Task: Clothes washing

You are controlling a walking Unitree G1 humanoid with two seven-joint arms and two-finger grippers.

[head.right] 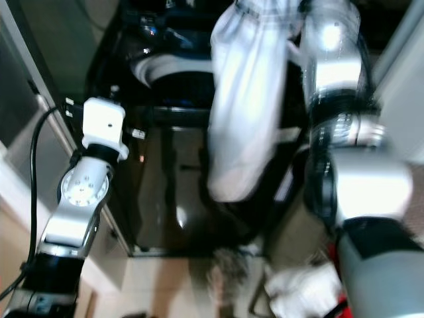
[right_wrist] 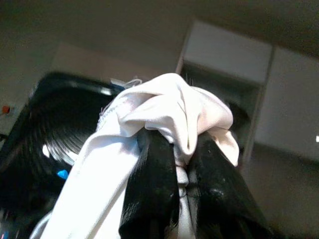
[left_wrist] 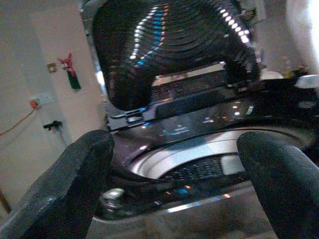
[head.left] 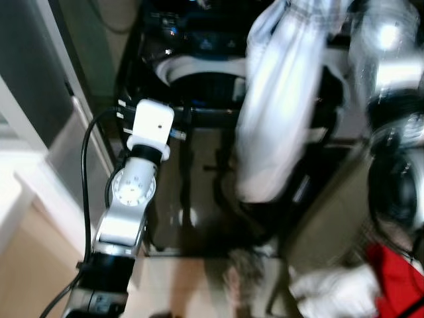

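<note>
A black top-loading washing machine stands before me with its lid raised and the drum opening showing. My right gripper is shut on a white garment, which hangs long and limp in front of the machine, its lower end below the rim. My left gripper is open with nothing between its fingers; it is held level at the machine's left front and faces the drum opening. The left wrist sits just left of the machine's front edge.
On the floor at lower right lie a white cloth and a red item. A greyish cloth lies at the machine's foot. A pale wall and a door frame close in on the left.
</note>
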